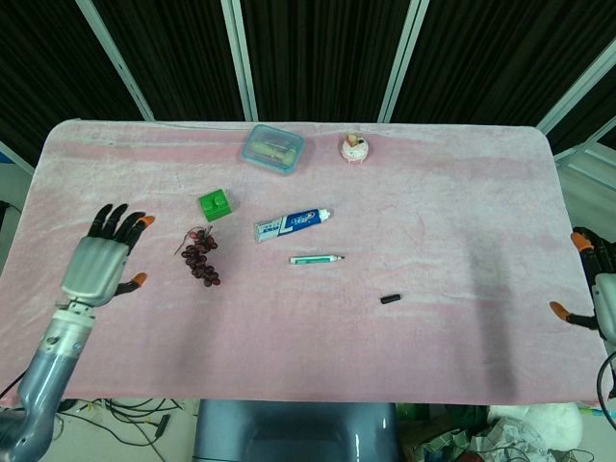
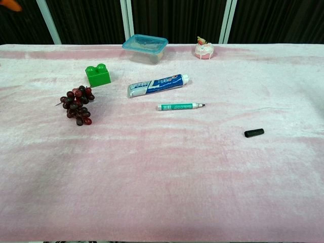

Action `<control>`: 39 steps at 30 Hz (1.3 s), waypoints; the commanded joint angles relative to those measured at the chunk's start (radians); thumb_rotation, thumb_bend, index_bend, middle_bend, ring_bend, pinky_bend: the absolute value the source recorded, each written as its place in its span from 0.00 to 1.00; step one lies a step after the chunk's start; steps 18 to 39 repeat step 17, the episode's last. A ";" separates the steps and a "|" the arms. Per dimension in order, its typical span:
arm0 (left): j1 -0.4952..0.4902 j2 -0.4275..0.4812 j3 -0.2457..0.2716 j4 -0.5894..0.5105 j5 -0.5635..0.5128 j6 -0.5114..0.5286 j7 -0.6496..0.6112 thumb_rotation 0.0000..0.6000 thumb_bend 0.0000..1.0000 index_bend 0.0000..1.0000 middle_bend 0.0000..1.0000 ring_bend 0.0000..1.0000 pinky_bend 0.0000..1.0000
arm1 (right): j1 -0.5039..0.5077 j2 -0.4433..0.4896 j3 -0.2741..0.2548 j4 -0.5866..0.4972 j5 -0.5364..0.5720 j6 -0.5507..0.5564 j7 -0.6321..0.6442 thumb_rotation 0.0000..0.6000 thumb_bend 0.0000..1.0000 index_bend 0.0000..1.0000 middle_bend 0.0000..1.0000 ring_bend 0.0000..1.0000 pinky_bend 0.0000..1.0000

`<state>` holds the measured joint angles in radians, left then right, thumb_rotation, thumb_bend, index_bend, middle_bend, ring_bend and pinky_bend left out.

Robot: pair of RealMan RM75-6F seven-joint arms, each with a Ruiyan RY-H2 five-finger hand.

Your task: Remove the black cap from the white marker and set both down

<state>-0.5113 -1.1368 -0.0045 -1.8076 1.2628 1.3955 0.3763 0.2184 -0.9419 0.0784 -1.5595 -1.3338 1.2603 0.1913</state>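
The white marker [image 1: 317, 259] [image 2: 179, 106] lies uncapped on the pink cloth near the table's middle, its tip pointing right. The black cap [image 1: 389, 299] [image 2: 254, 132] lies apart from it, lower and to the right. My left hand [image 1: 101, 258] hovers at the table's left edge, fingers spread, holding nothing. At the far right edge of the head view my right hand [image 1: 595, 294] shows only in part, fingers apart and holding nothing. In the chest view only an orange fingertip [image 2: 10, 5] shows at the top left corner.
A toothpaste tube [image 1: 293, 222] lies just above the marker. Grapes [image 1: 200, 254] and a green block [image 1: 217, 204] sit to the left. A clear lidded box [image 1: 273, 147] and a small cupcake-like toy [image 1: 354, 147] stand at the back.
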 commanded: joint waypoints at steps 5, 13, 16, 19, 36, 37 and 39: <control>0.194 0.112 0.133 -0.007 0.118 0.149 -0.147 1.00 0.19 0.14 0.15 0.00 0.00 | -0.112 -0.067 -0.070 -0.041 -0.086 0.161 -0.134 1.00 0.08 0.00 0.00 0.04 0.16; 0.297 0.129 0.158 0.056 0.171 0.236 -0.252 1.00 0.19 0.15 0.14 0.00 0.00 | -0.180 -0.112 -0.090 -0.059 -0.137 0.279 -0.199 1.00 0.08 0.00 0.00 0.04 0.16; 0.309 0.121 0.137 0.086 0.170 0.238 -0.277 1.00 0.16 0.15 0.14 0.00 0.00 | -0.194 -0.125 -0.086 -0.052 -0.153 0.310 -0.215 1.00 0.08 0.00 0.00 0.04 0.16; 0.309 0.118 0.131 0.094 0.174 0.232 -0.288 1.00 0.15 0.15 0.14 0.00 0.00 | -0.197 -0.126 -0.084 -0.052 -0.157 0.317 -0.219 1.00 0.08 0.00 0.00 0.04 0.16; 0.309 0.118 0.131 0.094 0.174 0.232 -0.288 1.00 0.15 0.15 0.14 0.00 0.00 | -0.197 -0.126 -0.084 -0.052 -0.157 0.317 -0.219 1.00 0.08 0.00 0.00 0.04 0.16; 0.309 0.118 0.131 0.094 0.174 0.232 -0.288 1.00 0.15 0.15 0.14 0.00 0.00 | -0.197 -0.126 -0.084 -0.052 -0.157 0.317 -0.219 1.00 0.08 0.00 0.00 0.04 0.16; 0.309 0.118 0.131 0.094 0.174 0.232 -0.288 1.00 0.15 0.15 0.14 0.00 0.00 | -0.197 -0.126 -0.084 -0.052 -0.157 0.317 -0.219 1.00 0.08 0.00 0.00 0.04 0.16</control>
